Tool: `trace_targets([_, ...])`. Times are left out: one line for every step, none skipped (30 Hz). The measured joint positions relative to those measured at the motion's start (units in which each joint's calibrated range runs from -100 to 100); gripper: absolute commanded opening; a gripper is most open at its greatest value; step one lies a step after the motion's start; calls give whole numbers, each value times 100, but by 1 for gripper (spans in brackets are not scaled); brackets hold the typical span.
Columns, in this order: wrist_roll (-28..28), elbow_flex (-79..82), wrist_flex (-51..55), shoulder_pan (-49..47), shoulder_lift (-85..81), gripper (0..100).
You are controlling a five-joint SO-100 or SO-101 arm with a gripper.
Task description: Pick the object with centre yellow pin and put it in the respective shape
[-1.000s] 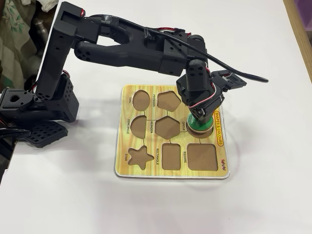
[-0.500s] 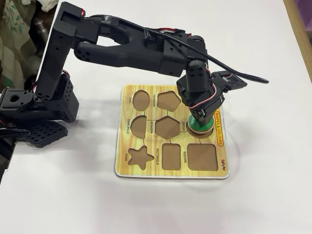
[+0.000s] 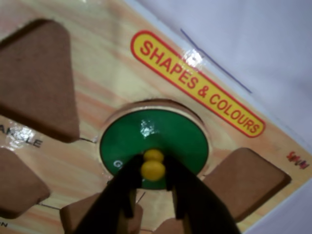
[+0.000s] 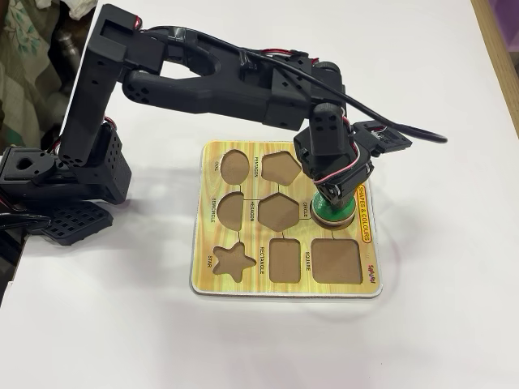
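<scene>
The object with centre yellow pin (image 3: 161, 131) is a green disc with a pale rim, held just over the round cut-out of the wooden shape board (image 3: 107, 73). Its yellow knob (image 3: 153, 169) sits between my two black fingers. My gripper (image 3: 153, 170) is shut on that knob, one finger on each side. In the fixed view the gripper (image 4: 328, 198) points down onto the disc (image 4: 335, 214) at the right middle of the board (image 4: 243, 279), beside the "SHAPES & COLOURS" label. The arm hides part of the disc there.
The board's other recesses hold nothing: pentagon (image 4: 280, 166), hexagon (image 4: 278, 211), square (image 4: 336, 260), rectangle (image 4: 285, 260), star (image 4: 233, 261), oval (image 4: 235, 166). The arm's base (image 4: 73, 178) stands at the left. A black cable (image 4: 405, 131) loops right of the wrist. White table surrounds the board.
The gripper and the green disc have not moved, staying at the round cut-out. The grip on the knob is unchanged.
</scene>
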Motion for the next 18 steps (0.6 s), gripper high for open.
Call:
trace_targets([0,0,0,0,0,4])
trace_targets([0,0,0,0,0,4])
trace_targets([0,0,0,0,0,4])
trace_targets([0,0,0,0,0,4])
trace_targets([0,0,0,0,0,4])
trace_targets([0,0,0,0,0,4])
trace_targets([0,0,0,0,0,4])
trace_targets([0,0,0,0,0,4])
trace_targets([0,0,0,0,0,4])
trace_targets([0,0,0,0,0,4])
trace_targets([0,0,0,0,0,4])
trace_targets([0,0,0,37,0,4])
trace_targets([0,0,0,65,0,4])
trace_targets([0,0,0,103,0,4])
trace_targets([0,0,0,112,0,4])
trace_targets([0,0,0,131,0,4])
trace_targets([0,0,0,140,0,4])
trace_targets([0,0,0,140,0,4])
